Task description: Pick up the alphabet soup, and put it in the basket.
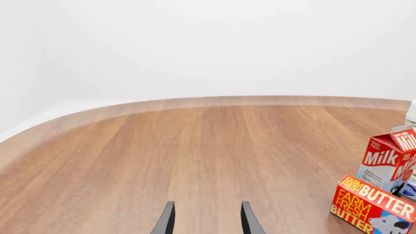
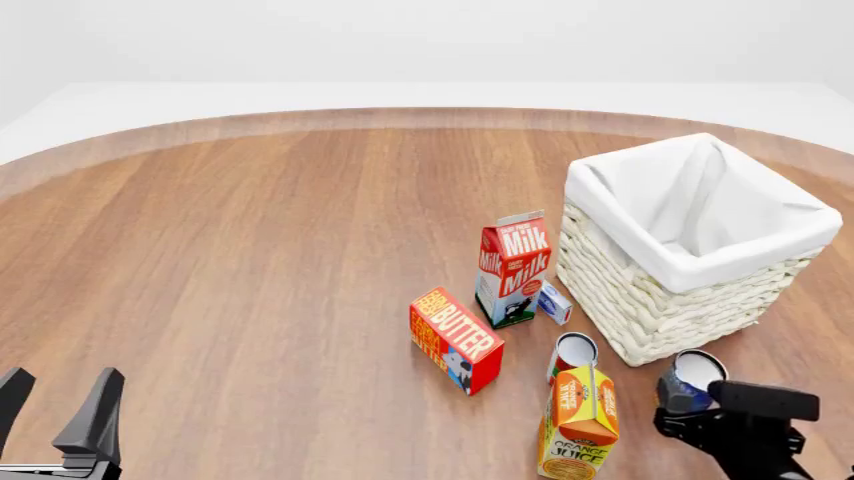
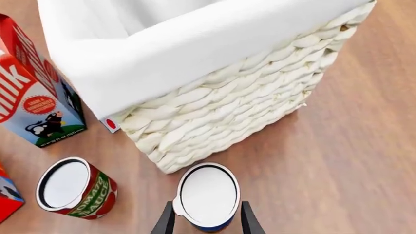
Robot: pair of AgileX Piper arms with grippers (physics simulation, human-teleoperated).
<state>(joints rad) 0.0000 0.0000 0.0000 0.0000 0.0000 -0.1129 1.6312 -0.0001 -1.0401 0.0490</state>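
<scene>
While the right gripper [image 3: 206, 225] points steeply down at the table, its 2 dark fingers [image 3: 165, 222] stand on either side of the alphabet soup [image 3: 208, 196], 1 to each flank of the can; whether the pads actually press the label cannot be told from the wrist view, so the jaws read as narrowed around the can rather than surely clamped. In the front view this arm enters at the lower right corner, its black wrist just beside the soup can. The left gripper [image 2: 54, 410] sits low at the lower left corner, well apart from every object, its 2 fingers spread with bare wood between them and holding nothing.

The alphabet soup stands upright on the table, just beside the near corner of the basket [image 2: 641, 300], outside it, silver top facing up.

Counted: 1 basket, 1 alphabet soup can, 1 tomato sauce can [image 3: 75, 187] with a red and green label, 1 milk carton [image 2: 514, 268], 1 butter box [image 2: 455, 339], 1 orange juice carton [image 2: 579, 425], and 1 small white and blue box [image 2: 554, 302] between the milk carton and the basket. All 6 smaller items cluster near the basket's left and near sides.

Everything rests on a round table [image 2: 240, 260] of brown wood grain with a paler rim, and beyond it lies a plain white floor and wall.
</scene>
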